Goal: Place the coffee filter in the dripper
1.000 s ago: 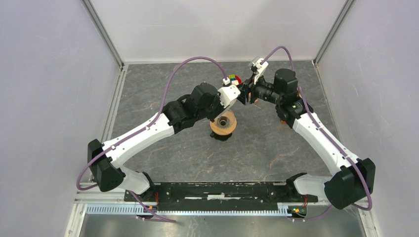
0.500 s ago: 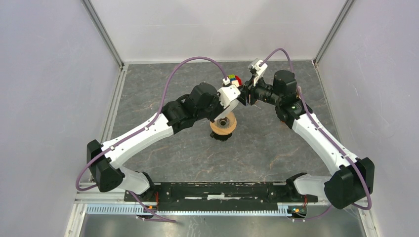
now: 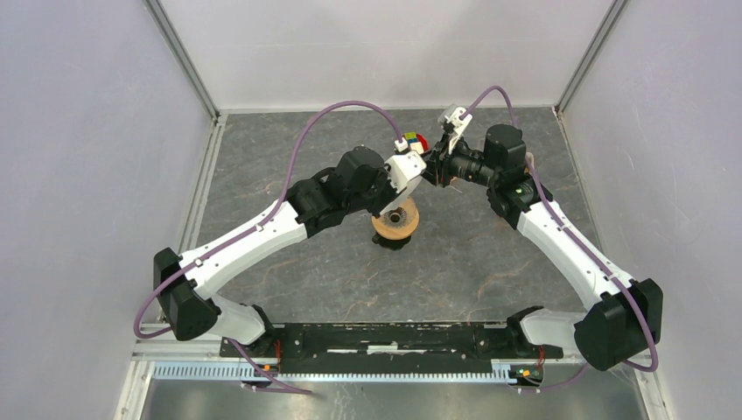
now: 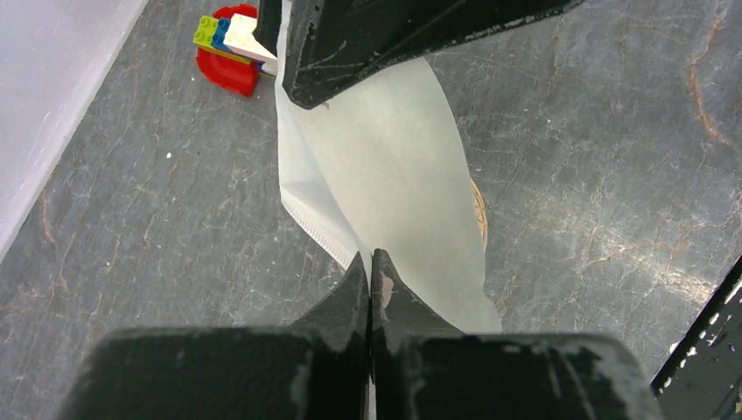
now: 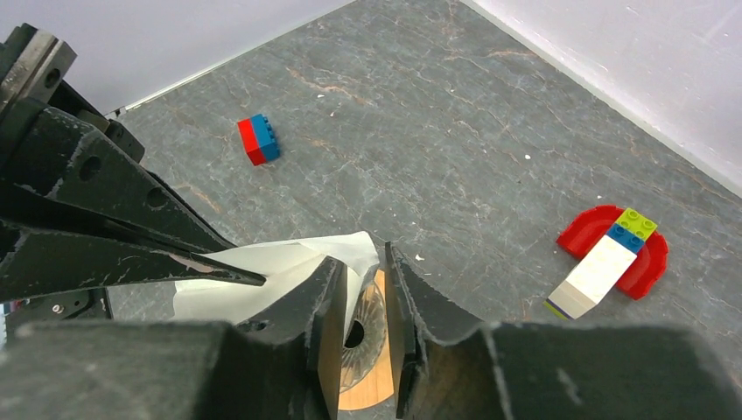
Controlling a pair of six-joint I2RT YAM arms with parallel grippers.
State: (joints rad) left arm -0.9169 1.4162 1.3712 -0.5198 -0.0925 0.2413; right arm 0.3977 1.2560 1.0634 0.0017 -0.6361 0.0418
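Left gripper (image 4: pixel 372 260) clamped tight on lower tip of coffee filter (image 4: pixel 394 175); filter held in air above dripper (image 3: pixel 401 229), not inside it; right gripper (image 5: pixel 382 255) at filter's upper edge, jaws narrowly apart, paper corner in gap; dripper upright on table (image 3: pixel 490 262).

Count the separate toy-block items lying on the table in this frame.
2: a red-and-blue block lying alone, and a red arch carrying green, blue and white bricks, well apart from it. Others may be hidden from these views.
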